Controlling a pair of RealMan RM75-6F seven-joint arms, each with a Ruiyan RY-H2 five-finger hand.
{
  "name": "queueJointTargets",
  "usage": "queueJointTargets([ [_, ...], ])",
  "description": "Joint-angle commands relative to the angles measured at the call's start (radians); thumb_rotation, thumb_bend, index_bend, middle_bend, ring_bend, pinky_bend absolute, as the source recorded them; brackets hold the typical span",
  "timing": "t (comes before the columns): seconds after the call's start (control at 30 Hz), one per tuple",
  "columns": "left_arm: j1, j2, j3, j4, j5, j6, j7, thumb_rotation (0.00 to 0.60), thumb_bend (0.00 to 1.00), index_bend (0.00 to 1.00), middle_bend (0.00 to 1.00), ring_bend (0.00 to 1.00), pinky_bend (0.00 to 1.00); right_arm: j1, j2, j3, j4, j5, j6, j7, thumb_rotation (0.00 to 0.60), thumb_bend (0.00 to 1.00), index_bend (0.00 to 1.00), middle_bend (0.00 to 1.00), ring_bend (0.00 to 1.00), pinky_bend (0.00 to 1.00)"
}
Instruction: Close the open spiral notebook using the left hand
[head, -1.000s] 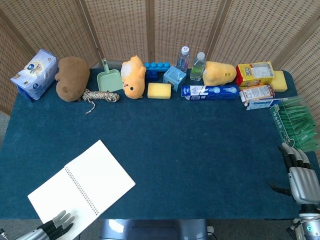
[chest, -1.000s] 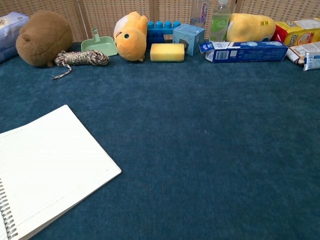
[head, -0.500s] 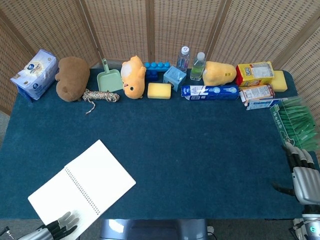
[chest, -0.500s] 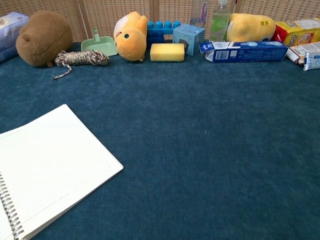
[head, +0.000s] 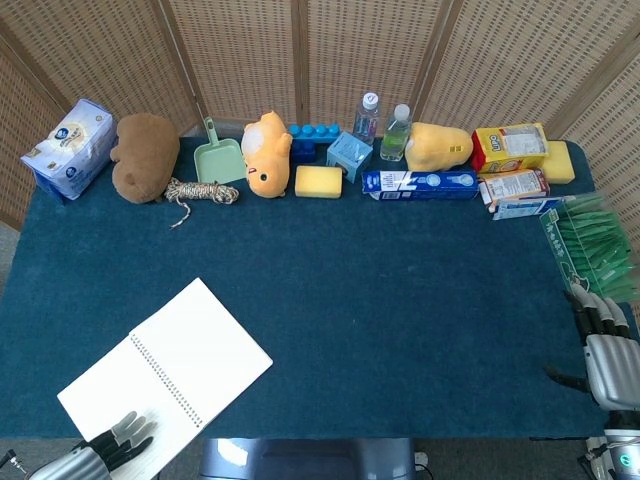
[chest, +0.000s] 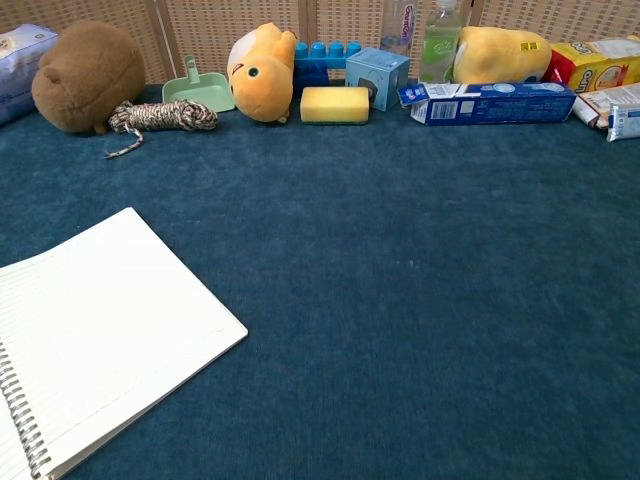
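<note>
Notebook (head: 165, 377) lies open at table (head: 400, 300) edge, left robot hand (head: 108, 447) resting on its left page.

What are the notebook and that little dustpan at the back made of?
The notebook looks like matte white paper, faintly lined, bound by a shiny spiral, probably metal wire. The dustpan looks like smooth moulded plastic, pale green with a slight sheen.

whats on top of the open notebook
The left robot hand rests its fingertips on the spiral notebook near its left page's front edge. What lies beneath the hand is covered.
</note>
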Motion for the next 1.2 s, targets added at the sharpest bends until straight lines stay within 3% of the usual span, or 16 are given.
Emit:
queueJointTargets([
  [0.03,0.002,-0.002,-0.004,-0.001,-0.007,-0.003,0.001,0.600,0.26,0.00,0.00,0.00,0.03,-0.001,-0.001,0.000,0.000,-0.002,0.003,-0.003,0.600,0.00,0.00,0.00,0.00,0.02],
  [0.13,0.005,-0.003,-0.007,-0.003,-0.016,-0.011,0.001,0.600,0.28,0.00,0.00,0.00,0.05,-0.001,-0.003,-0.001,0.000,-0.005,0.004,-0.006,0.600,0.00,0.00,0.00,0.00,0.02],
  [0.4,0.001,-0.006,0.000,0.001,-0.012,0.004,0.005,0.600,0.33,0.00,0.00,0.00,0.26,-0.002,-0.002,-0.001,0.000,-0.007,0.005,-0.003,0.600,0.00,0.00,0.00,0.00,0.03],
  [0.57,0.011,-0.012,-0.018,0.001,-0.037,0.002,0.002,0.600,0.36,0.00,0.04,0.12,0.33,-0.002,0.000,-0.002,0.001,-0.007,0.005,0.000,0.600,0.00,0.00,0.00,0.00,0.03],
  [0.7,0.016,-0.017,-0.030,0.001,-0.050,0.027,-0.002,0.600,0.38,0.02,0.11,0.19,0.35,-0.002,0.000,-0.002,-0.001,-0.008,0.003,-0.002,0.600,0.00,0.00,0.00,0.00,0.03],
  [1.2,0.006,-0.021,-0.084,-0.042,-0.105,0.078,-0.029,0.600,0.40,0.12,0.20,0.27,0.38,0.001,-0.003,-0.005,-0.004,-0.008,-0.003,-0.012,0.600,0.00,0.00,0.00,0.00,0.04],
])
